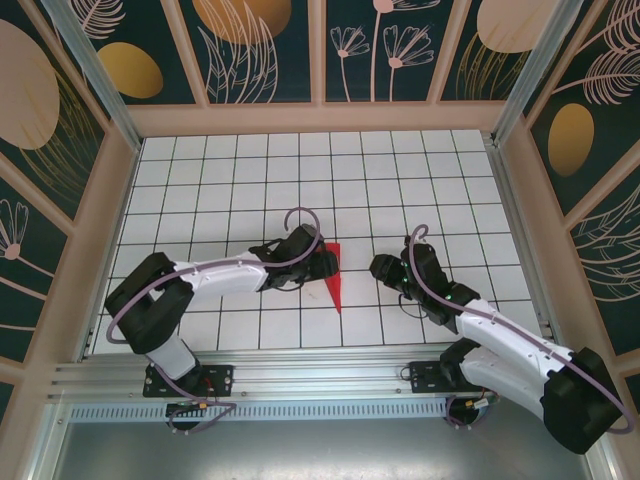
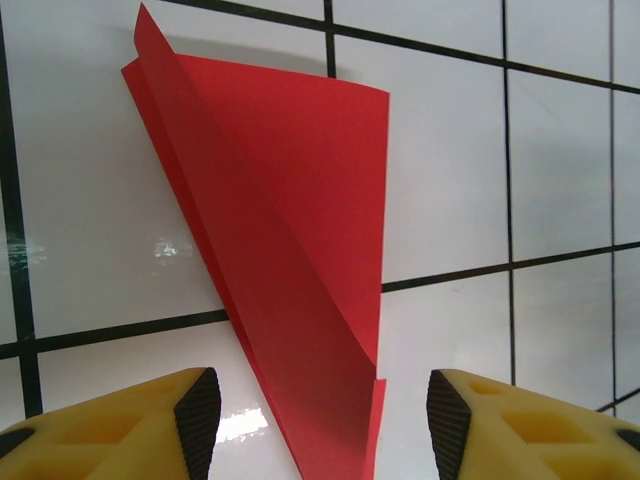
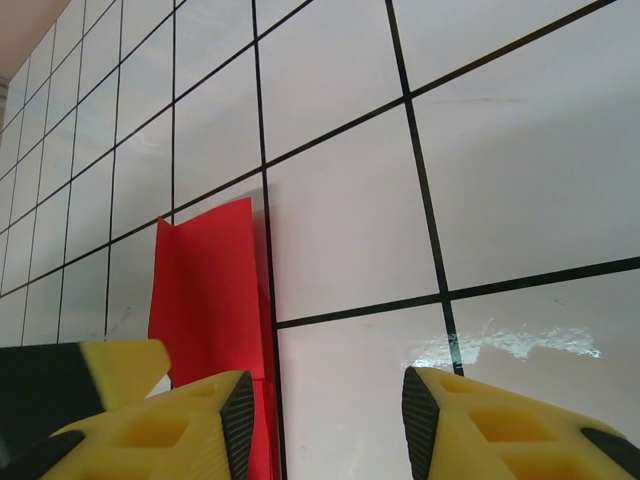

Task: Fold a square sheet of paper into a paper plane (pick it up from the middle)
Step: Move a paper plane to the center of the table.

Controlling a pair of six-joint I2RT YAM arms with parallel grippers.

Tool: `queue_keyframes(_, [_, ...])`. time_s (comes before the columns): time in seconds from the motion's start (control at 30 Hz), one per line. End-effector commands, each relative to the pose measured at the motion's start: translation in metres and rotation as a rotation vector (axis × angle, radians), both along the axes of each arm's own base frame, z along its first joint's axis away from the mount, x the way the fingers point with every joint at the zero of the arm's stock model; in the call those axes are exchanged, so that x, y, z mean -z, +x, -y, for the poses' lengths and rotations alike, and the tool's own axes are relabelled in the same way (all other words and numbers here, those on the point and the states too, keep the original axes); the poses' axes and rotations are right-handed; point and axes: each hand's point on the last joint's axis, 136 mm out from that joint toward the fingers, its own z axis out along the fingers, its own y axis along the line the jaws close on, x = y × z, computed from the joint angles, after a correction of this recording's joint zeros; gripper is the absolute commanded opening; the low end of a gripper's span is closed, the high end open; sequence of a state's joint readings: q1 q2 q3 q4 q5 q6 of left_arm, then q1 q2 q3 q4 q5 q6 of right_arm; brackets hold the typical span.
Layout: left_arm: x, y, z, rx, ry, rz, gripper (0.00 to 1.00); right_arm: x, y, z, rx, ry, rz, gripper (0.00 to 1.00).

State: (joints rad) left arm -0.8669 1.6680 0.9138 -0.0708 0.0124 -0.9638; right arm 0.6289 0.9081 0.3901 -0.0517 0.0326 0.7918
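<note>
From above, the gridded white desk (image 1: 200,180) carries the left arm (image 1: 215,275) and right arm (image 1: 500,340), both reaching inward. The red paper wedge (image 1: 333,280) lies between them, its point toward the bases. The left wrist view adds a loose, lifted flap. The left claw (image 2: 318,410) stands wide, the wedge's narrow end between its fingers and untouched. The right claw (image 3: 328,410) also gapes, with the paper just beside one finger.
</note>
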Motion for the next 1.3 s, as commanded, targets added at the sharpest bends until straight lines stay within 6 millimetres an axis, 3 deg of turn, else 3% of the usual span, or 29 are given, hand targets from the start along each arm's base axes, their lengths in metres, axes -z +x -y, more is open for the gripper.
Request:
queue_keyframes(0.0, [0.003,0.006,0.003,-0.017,0.032,-0.009,0.57,0.004,-0.001,0.0,-0.004,0.003,-0.009,0.46])
queue_keyframes(0.07, [0.003,0.005,0.004,-0.011,0.029,-0.01,0.54,0.006,-0.002,0.001,-0.004,0.0,-0.014,0.46])
queue_keyframes(0.13, [0.015,0.004,0.001,-0.01,0.059,-0.026,0.5,0.008,-0.003,0.002,-0.003,-0.002,-0.017,0.46])
queue_keyframes(0.23, [0.007,0.008,0.002,-0.021,0.046,-0.001,0.41,0.011,-0.004,0.002,-0.004,-0.008,-0.023,0.46])
queue_keyframes(0.37, [-0.01,0.007,-0.006,-0.052,-0.006,0.054,0.23,0.012,-0.008,-0.005,-0.048,0.011,-0.042,0.45])
queue_keyframes(0.57, [-0.019,0.004,-0.01,-0.044,-0.048,0.091,0.04,0.011,-0.009,-0.023,-0.118,0.057,-0.065,0.44])
queue_keyframes(0.97, [-0.054,0.001,-0.004,0.033,-0.365,0.173,0.0,-0.009,0.0,-0.047,-0.177,0.145,-0.048,0.45])
queue_keyframes(1.27, [-0.029,0.0,-0.022,-0.018,-0.402,0.103,0.0,-0.004,0.003,-0.067,-0.226,0.202,-0.075,0.51])
